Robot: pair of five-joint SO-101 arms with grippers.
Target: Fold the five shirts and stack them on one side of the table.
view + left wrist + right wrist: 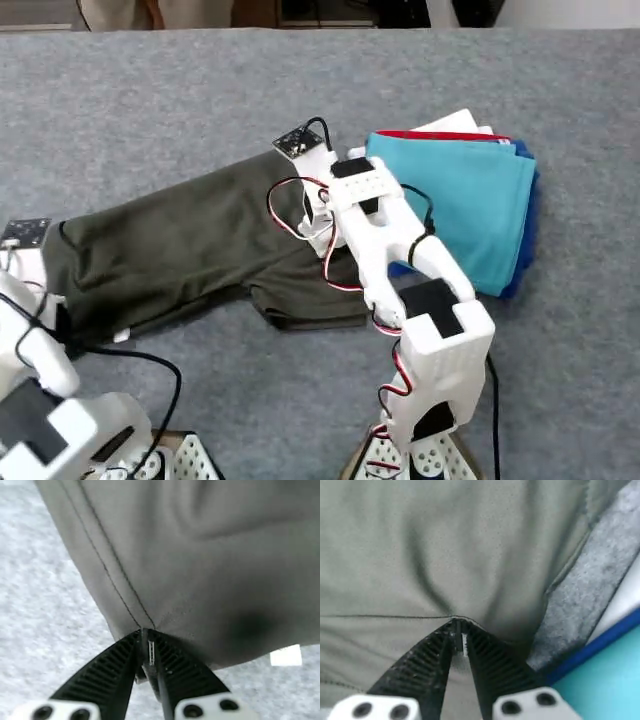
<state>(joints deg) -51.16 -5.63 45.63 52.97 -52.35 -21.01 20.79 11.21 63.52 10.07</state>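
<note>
Olive shirt on grey counter, pinched at opposite ends by left end effector and right end effector, teal-topped folded stack just beside.

Olive shirt rumpled, half spread; folded stack w/ teal top beside.

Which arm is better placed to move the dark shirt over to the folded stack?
Right, likely. The right gripper is shut on the dark shirt at the end beside the folded stack; the left gripper pinches the far end, away from it.
</note>
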